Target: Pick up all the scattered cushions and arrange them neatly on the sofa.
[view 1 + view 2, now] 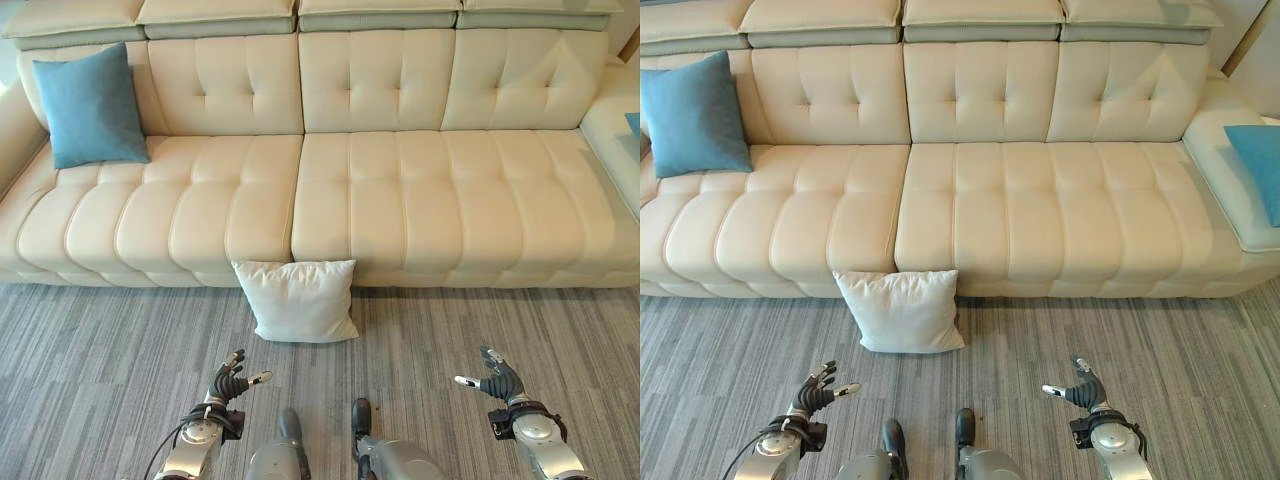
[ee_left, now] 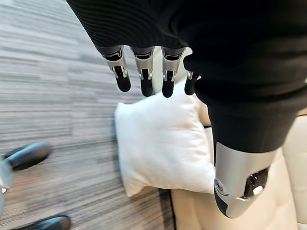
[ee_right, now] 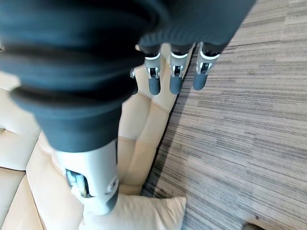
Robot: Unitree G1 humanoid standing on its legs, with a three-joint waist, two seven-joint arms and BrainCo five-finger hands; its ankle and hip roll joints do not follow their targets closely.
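White cushion point(image 1: 298, 299): on the floor, leaning against the sofa point(image 1: 400, 200).
Left robot hand point(image 1: 232, 379), right robot hand point(image 1: 495, 378): both empty, fingers relaxed.
My approach: I flank its side edges evenly.

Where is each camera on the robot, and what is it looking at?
Left eye view: on the head, looking down at the sofa, the white cushion on the floor and both open hands.
Right eye view: beside it, same scene, with the left hand and right hand.
Left wrist view: on the left wrist, looking past its fingers at the white cushion.
Right wrist view: on the right wrist, facing the sofa's edge and the carpet.
All four share the white cushion.
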